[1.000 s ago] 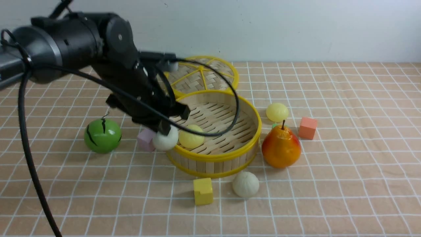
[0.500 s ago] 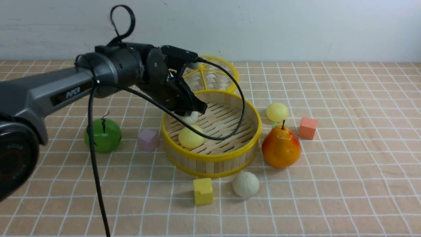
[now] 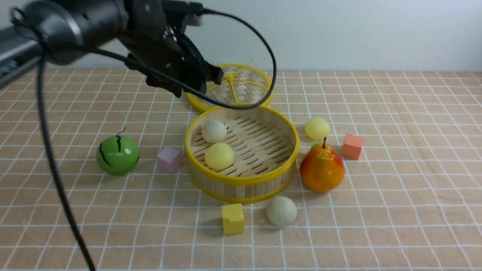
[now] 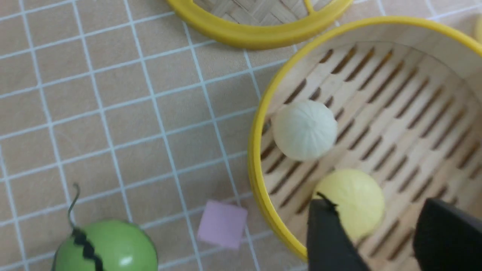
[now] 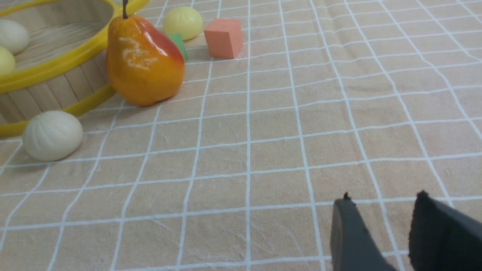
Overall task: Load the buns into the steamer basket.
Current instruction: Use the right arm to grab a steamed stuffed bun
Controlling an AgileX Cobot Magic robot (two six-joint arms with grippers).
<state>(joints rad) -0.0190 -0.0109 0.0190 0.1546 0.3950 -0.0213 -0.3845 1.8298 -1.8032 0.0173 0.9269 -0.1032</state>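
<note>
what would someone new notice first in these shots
The big round steamer basket in the middle of the checked cloth grabs the eye, with one off-white bun and one yellow bun inside on its left side. The black left arm hangs over the table at the upper left. The glossy orange pear right of the basket and the green striped ball to the left stand out too.

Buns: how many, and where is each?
4. An off-white bun and a yellow bun lie inside the steamer basket; a second yellow bun sits behind the pear; a second off-white bun lies in front of the basket.
</note>
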